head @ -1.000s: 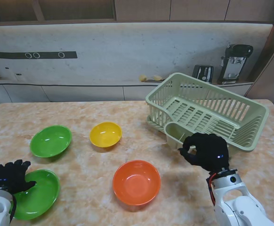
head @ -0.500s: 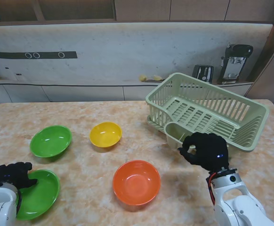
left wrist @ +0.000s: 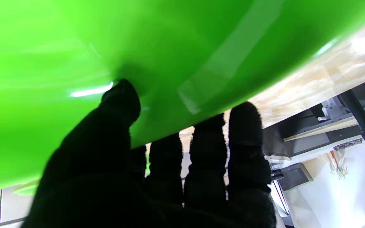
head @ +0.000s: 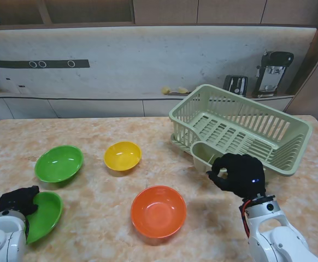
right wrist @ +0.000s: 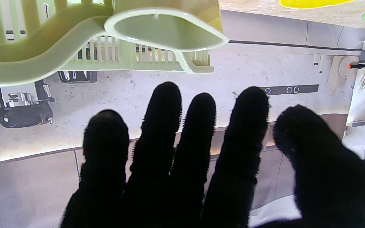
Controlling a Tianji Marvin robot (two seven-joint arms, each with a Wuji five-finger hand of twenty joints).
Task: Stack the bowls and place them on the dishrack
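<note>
From the stand's view, the left hand sits at about eight o'clock on the table, clamped on the rim of the near green bowl, which is tipped up on edge. A second green bowl lies flat at ten o'clock, the yellow bowl near eleven, and the orange bowl close to the middle, nearer to me. The dishrack stands at two o'clock. The right hand hovers just beside the rack's small cup compartment, fingers curled a little, holding nothing.

In the left wrist view, the near green bowl fills most of the picture; the thumb presses its glossy surface while the other fingers reach past its rim.

In the right wrist view, the right hand's fingers are spread and bare, with the dishrack and its cup compartment beyond them.
</note>
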